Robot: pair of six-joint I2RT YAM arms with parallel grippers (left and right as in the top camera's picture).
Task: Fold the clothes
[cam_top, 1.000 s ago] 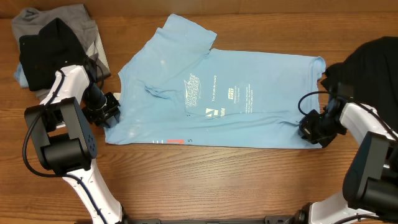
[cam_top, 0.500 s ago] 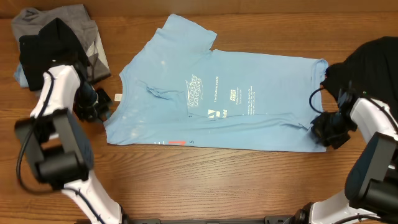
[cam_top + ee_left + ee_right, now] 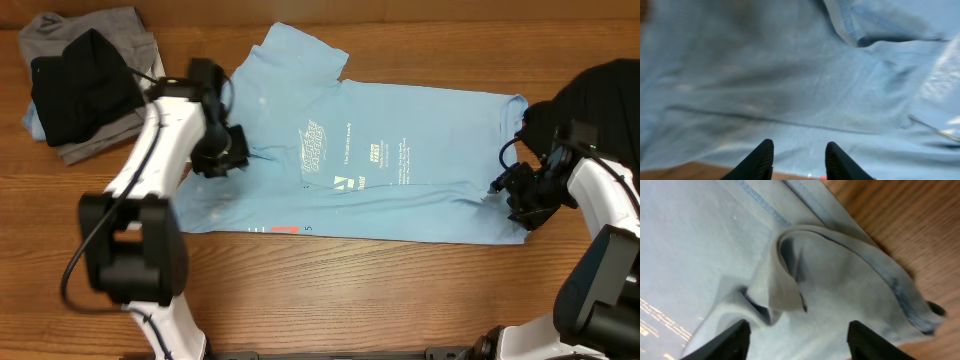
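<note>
The light blue T-shirt (image 3: 400, 190) with small white print lies spread flat across the middle of the table. My left gripper (image 3: 222, 155) hovers over its left part, near the collar. In the left wrist view that gripper (image 3: 799, 161) is open, with only blue cloth (image 3: 790, 75) beneath it. My right gripper (image 3: 515, 195) is at the shirt's lower right corner. In the right wrist view it (image 3: 797, 342) stands wide open over a rumpled fold (image 3: 790, 280) of the hem and holds nothing.
A pile of folded grey and black shirts (image 3: 90, 80) sits at the back left. A plain black shirt (image 3: 600, 100) lies bunched at the right edge, behind my right arm. Bare wooden table (image 3: 350, 290) runs along the front.
My left arm swung from the shirt's left edge up and right, onto the shirt. My right gripper opened and let go of the shirt's lower right corner.
</note>
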